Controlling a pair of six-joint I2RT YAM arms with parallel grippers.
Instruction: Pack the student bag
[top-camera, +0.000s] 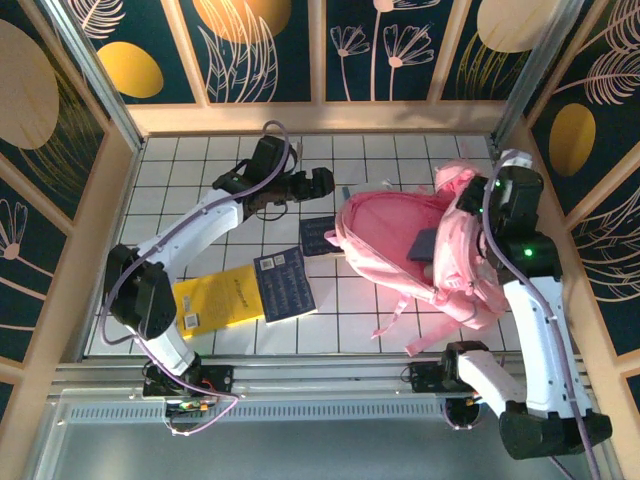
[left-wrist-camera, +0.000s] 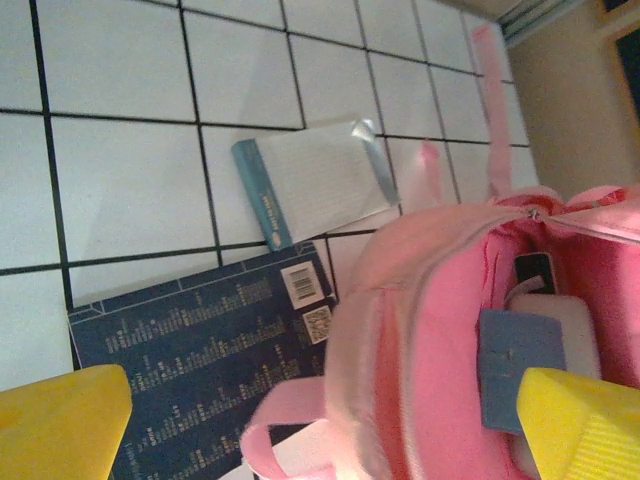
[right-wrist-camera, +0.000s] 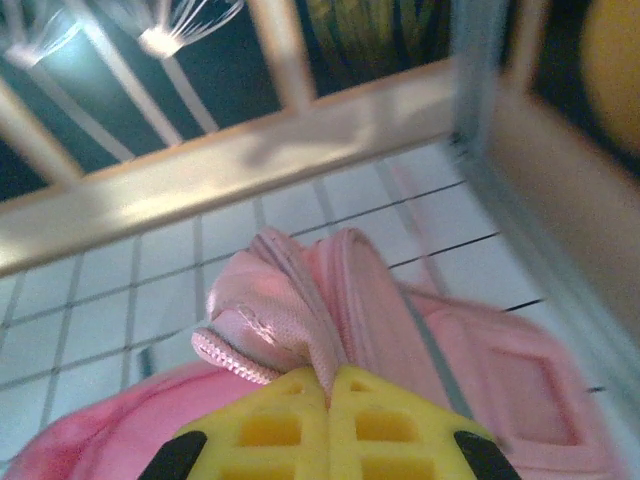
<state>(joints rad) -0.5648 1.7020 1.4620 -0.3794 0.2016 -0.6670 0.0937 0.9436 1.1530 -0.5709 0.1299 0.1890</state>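
**Bag held open at the rim, the other arm empty beside the mouth**

The student bag (top-camera: 465, 270) lies on its side at the right of the tiled table (top-camera: 190, 165), its zipped mouth gaping toward the middle. The right gripper (right-wrist-camera: 330, 385) is pinched fully closed on a fold of pink fabric at the bag's top edge, lifting it. This looks meant to prop the mouth wide so that things can slide in without catching on the rim. Inside, a blue flat item (left-wrist-camera: 515, 360) and something pale beside it already rest against the lining, so the packing seems partly done.

The left gripper (top-camera: 322, 183) hangs just left of the mouth with its jaws spread as wide as they go and nothing between them. In its wrist view the yellow fingers (left-wrist-camera: 60, 420) frame the bag's rim.

A small dark notebook (top-camera: 318, 235) lies against the rim, and a white pad with a teal spine (left-wrist-camera: 315, 180) lies just beyond it. A dark printed book (top-camera: 285, 283) and a yellow book (top-camera: 215, 300) lie side by side further left, well apart from the bag. They are probably waiting to be packed.
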